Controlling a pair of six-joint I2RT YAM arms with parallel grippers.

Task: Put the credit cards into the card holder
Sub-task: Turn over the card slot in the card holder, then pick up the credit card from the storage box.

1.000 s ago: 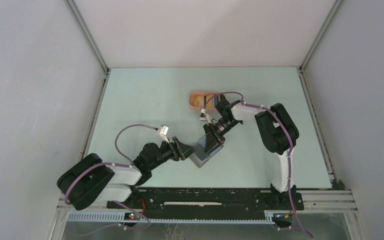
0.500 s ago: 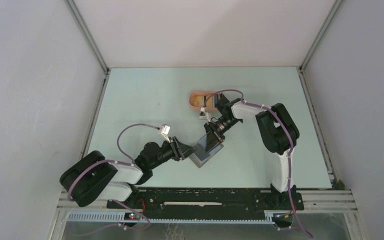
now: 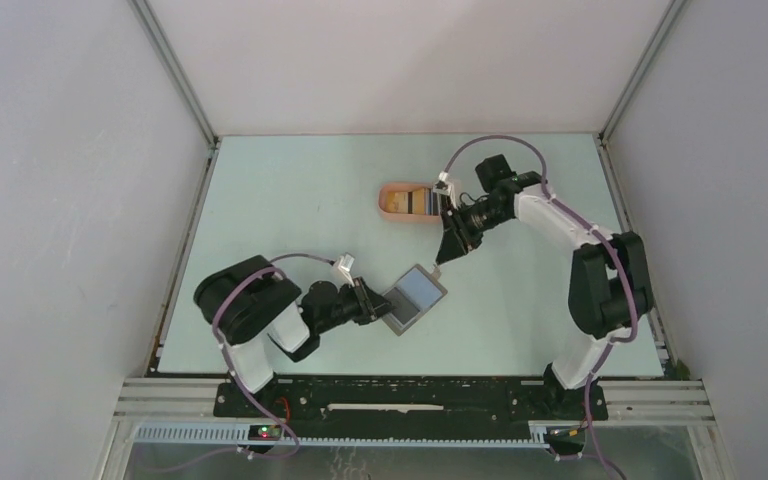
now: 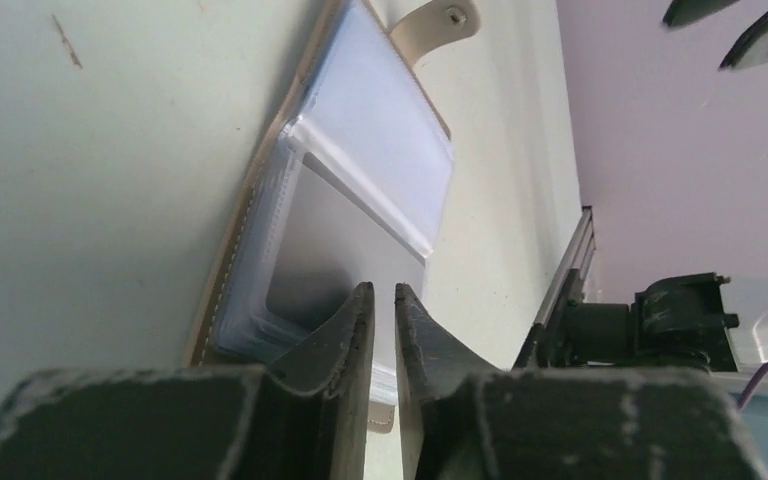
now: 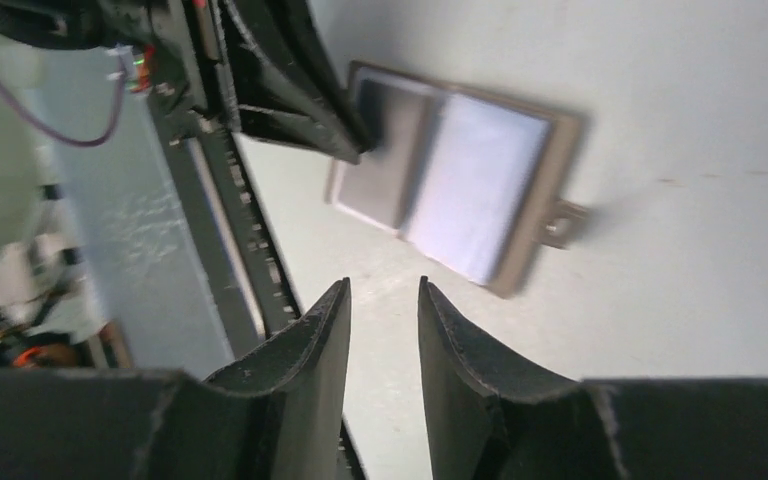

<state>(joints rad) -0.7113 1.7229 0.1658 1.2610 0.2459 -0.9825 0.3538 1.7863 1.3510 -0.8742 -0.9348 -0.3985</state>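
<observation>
Open card holder [image 3: 415, 296], edge tight in left hand [image 4: 382, 292]; right hand [image 5: 382, 285] narrow and empty

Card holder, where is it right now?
Top external view: the card holder lies open mid-table, the left end effector at its left edge, the right end effector apart beyond it.

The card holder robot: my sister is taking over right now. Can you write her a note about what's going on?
The left gripper is closed on the near edge of the card holder, which lies open on the table.
The right gripper is open and empty, between the card holder and the pink tray.
The credit cards in view lie in the pink tray.
Done: card holder opened and held. Whether a card is already inside, I cannot tell.
Left: take each card from the tray and slide it into the card holder.
</observation>
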